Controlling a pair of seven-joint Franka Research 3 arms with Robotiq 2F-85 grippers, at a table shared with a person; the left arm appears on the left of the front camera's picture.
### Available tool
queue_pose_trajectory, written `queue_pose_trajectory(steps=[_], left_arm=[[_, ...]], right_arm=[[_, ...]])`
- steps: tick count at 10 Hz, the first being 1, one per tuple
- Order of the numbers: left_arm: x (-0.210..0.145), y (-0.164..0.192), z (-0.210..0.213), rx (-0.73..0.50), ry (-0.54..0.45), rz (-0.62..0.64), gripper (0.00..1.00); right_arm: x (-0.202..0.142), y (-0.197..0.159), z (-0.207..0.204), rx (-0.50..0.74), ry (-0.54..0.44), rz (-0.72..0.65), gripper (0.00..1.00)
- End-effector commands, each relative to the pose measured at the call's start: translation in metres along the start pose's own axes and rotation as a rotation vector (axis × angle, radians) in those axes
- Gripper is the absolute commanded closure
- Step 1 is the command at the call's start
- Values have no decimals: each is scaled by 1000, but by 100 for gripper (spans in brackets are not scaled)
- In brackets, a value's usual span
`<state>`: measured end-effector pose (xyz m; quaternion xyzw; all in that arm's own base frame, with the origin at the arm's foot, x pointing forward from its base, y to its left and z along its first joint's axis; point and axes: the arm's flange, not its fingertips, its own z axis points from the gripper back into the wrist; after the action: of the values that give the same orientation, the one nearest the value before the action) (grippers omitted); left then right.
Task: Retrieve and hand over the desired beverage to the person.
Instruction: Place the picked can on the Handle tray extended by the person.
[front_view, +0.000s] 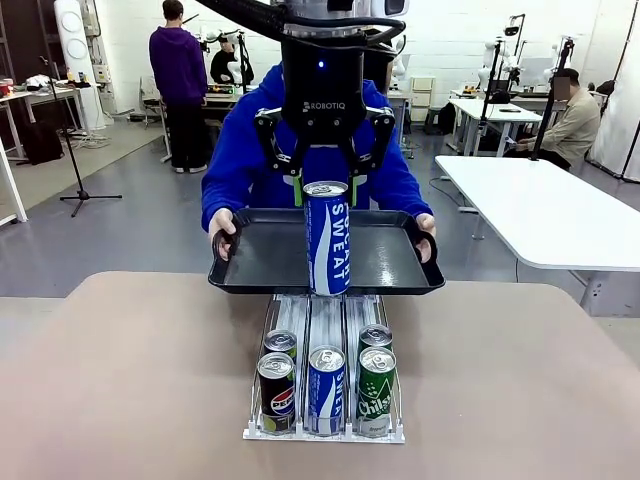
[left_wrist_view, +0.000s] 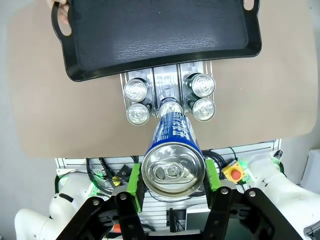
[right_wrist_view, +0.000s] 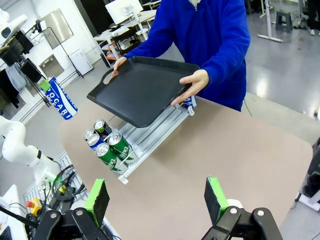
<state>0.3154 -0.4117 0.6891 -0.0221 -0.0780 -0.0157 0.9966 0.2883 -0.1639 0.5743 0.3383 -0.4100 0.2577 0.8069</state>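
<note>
A tall blue-and-white Pocari Sweat can (front_view: 327, 240) hangs upright in the air with my left gripper (front_view: 327, 190) shut on its top end. It hovers above the can rack (front_view: 325, 432), level with the black tray (front_view: 390, 262). The person (front_view: 240, 150) in the blue hoodie holds this tray by both handles over the far table edge. In the left wrist view the can (left_wrist_view: 173, 167) sits between the green pads (left_wrist_view: 133, 180), with the tray (left_wrist_view: 160, 40) beyond it. My right gripper (right_wrist_view: 156, 197) is open over bare tabletop, well short of the rack (right_wrist_view: 155, 131) and the tray (right_wrist_view: 145, 85).
The clear rack holds several cans: a Pepsi (front_view: 276, 392), a blue one (front_view: 326, 388) and green ones (front_view: 376, 388). The tan table (front_view: 120, 380) is bare on both sides of the rack. A white table (front_view: 545, 210) stands at the back right.
</note>
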Motion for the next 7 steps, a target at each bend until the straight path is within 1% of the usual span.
queue_pose_trajectory(steps=[1,2,4,5,7], left_arm=[[-4,5,3,3,-13,2,45],[0,0,0,0,0,0,42],[45,25,-3,-25,13,-14,42],[63,36,-5,-24,-9,12,42],[99,61,0,17,-99,101,42]], right_arm=[[3,-3,-2,20,-29,18,0],[3,-3,-2,20,-29,18,0],[3,-3,-2,20,-29,18,0],[3,-3,-2,20,-29,18,0],[3,-3,-2,20,-29,18,0]])
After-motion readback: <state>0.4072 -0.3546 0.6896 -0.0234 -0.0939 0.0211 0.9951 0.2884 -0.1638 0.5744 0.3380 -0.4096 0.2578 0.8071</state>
